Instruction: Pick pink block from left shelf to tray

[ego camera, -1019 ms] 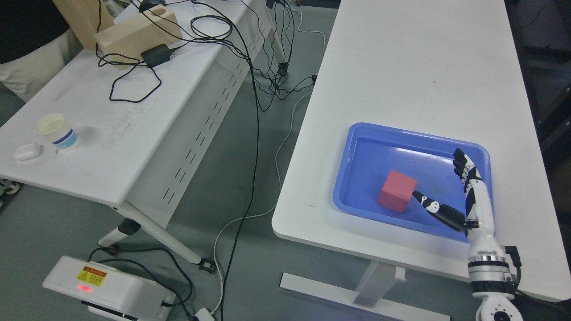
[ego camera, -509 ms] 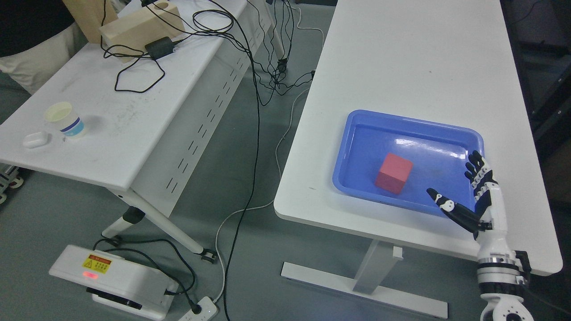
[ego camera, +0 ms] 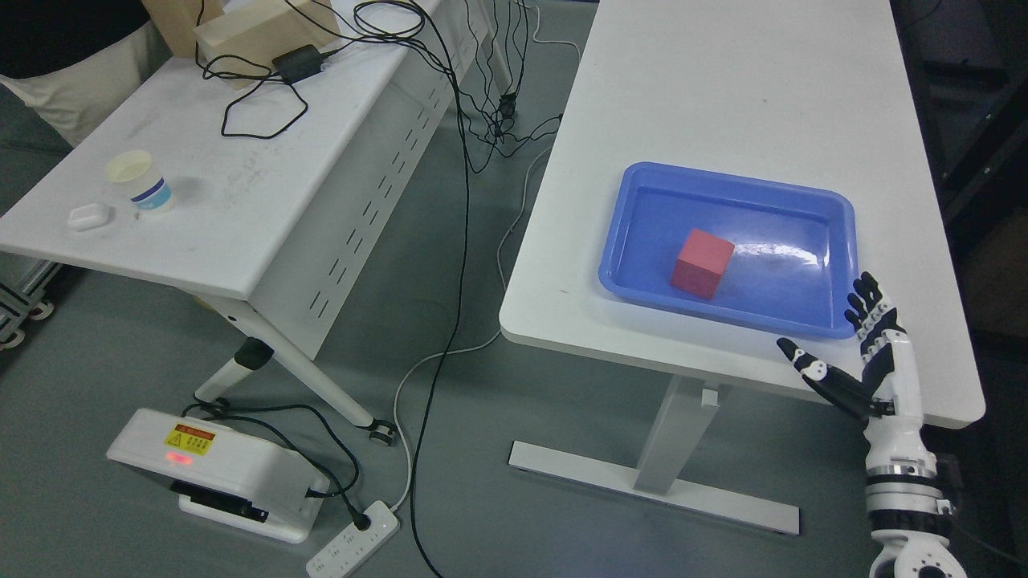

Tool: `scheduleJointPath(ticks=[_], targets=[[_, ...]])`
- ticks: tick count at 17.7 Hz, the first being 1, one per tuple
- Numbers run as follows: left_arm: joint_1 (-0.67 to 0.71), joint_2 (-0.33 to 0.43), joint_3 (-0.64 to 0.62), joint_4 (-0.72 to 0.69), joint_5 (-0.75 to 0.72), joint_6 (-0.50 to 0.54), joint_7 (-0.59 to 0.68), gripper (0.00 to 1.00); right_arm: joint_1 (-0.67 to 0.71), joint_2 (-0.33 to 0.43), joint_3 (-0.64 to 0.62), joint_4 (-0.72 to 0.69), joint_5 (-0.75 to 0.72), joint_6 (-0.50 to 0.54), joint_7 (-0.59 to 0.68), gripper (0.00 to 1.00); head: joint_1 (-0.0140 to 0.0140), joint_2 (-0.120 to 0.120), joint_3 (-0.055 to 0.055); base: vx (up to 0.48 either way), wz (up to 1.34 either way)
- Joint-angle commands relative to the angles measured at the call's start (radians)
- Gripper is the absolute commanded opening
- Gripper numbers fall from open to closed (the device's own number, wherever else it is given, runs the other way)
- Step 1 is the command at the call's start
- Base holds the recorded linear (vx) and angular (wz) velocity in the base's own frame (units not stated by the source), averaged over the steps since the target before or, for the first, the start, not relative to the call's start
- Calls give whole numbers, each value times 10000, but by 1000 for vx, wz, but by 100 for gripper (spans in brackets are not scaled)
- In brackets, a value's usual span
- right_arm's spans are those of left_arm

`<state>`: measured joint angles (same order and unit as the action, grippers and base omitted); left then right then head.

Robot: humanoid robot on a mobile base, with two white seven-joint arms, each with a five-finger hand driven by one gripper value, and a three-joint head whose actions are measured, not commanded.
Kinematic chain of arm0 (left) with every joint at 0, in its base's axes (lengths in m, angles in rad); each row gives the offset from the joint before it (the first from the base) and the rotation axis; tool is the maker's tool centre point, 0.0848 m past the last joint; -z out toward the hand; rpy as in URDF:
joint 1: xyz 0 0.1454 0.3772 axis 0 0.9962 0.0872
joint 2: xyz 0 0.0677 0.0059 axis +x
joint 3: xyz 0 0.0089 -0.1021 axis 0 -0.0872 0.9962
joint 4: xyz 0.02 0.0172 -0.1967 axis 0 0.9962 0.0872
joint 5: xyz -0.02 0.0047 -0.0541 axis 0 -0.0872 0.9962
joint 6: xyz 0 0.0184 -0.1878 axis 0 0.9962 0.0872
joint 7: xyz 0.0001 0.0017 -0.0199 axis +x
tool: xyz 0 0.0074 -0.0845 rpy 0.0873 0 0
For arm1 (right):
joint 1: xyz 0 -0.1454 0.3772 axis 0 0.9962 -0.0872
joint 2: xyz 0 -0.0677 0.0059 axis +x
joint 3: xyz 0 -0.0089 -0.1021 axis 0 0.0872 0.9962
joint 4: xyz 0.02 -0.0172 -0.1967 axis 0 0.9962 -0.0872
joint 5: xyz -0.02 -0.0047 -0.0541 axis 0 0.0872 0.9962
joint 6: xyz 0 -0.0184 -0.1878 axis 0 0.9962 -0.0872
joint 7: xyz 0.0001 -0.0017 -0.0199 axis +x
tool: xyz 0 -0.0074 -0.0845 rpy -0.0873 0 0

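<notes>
The pink block [ego camera: 703,263] lies inside the blue tray [ego camera: 642,181], towards its near left part, on the white table [ego camera: 723,88]. My right hand [ego camera: 835,341] is open and empty, fingers spread, thumb pointing left. It hovers over the table's near edge, just outside the tray's near right corner and well apart from the block. My left arm does not show.
A second white table [ego camera: 241,201] at the left carries a paper cup [ego camera: 144,183], a small white case [ego camera: 88,216], a wooden box [ego camera: 257,28] and black cables [ego camera: 385,24]. On the floor are a white device [ego camera: 217,474], a power strip [ego camera: 353,538] and cables.
My right hand has drawn back out of the tray, away from the block, to the table's near edge. The camera has moved too, shifting the whole scene; the block stays in the tray.
</notes>
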<state>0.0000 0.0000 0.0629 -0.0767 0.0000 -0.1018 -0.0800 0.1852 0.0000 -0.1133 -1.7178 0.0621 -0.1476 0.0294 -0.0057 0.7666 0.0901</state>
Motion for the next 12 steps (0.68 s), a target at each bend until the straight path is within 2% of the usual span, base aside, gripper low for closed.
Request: scheduleJointPath(ticks=[1, 12], targets=[[92, 175, 0, 0, -15, 5, 3, 100, 4, -175, -94, -2, -38, 4, -2, 100, 0, 0, 0, -167, 5], [92, 175, 0, 0, -15, 5, 3, 100, 4, -175, -110, 13, -38, 126, 13, 100, 0, 0, 0, -148, -62]])
